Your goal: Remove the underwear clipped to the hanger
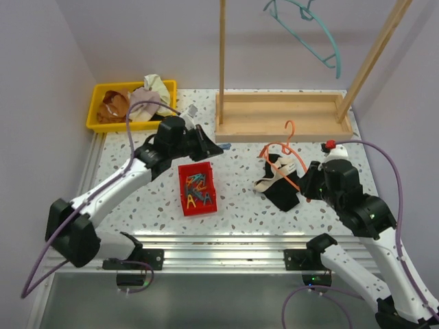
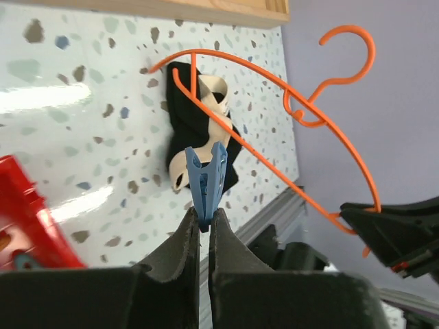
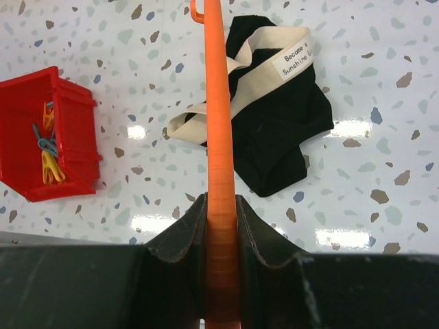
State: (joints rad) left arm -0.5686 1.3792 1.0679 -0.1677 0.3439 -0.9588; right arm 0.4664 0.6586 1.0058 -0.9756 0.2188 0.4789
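Left fingers [image 2: 184,255]: pressed together on the tail of a blue clothespin [image 2: 208,179], which stands upright between the dark pads; nothing else is in their grip
Left gripper [image 1: 215,146]: held above the speckled table [image 1: 240,205], just beyond the far edge of the red bin [image 1: 182,185]
Right fingers [image 3: 180,241]: clamped on both sides of the orange hanger [image 3: 218,103], with the wire running straight out from between them
Right gripper [image 1: 306,179]: high over the right half of the table, holding one end of the hanger; the hook end points toward the wooden rack [image 1: 281,127]
Black underwear [image 3: 278,130]: lying crumpled on the table under the hanger, its cream-white waistband twisted across it, with a printed label showing; the wire passes over it; whether any clip joins the two I cannot tell
Rust-brown underwear [image 1: 113,106]: lying in the yellow bin [image 1: 92,110] at the far left corner, beside a pale cream-pink cloth bundle [image 1: 149,92]
Red bin: on the table between the two arms; it holds several coloured clothespins [image 1: 196,188]
Wooden rack: its base sits at the far edge; a teal hanger [image 1: 312,34] hangs above it
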